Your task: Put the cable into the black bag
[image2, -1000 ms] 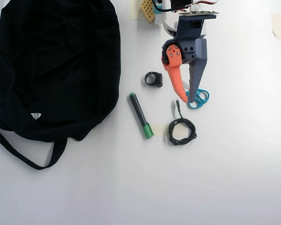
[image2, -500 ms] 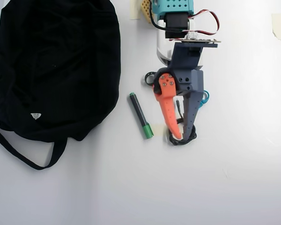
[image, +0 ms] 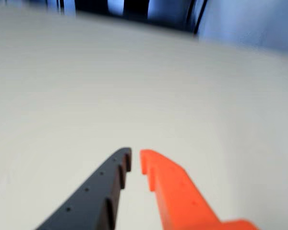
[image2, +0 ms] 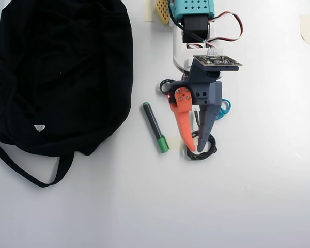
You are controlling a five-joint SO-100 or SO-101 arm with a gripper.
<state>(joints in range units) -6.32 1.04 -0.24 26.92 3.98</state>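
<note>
Cable: thin black cord wound in a small loop (image2: 201,144) lies on the white surface (image2: 248,181), about midway along it, well apart from the bag.
Bag: large soft black fabric bag (image2: 62,72) sits at the surface's left edge in the overhead view; nothing placed inside yet.
Claw: orange-and-grey claw (image2: 196,149) over the loop, tips shut; it grips nothing.
Remaining: grasp, lift, carry, release.
</note>
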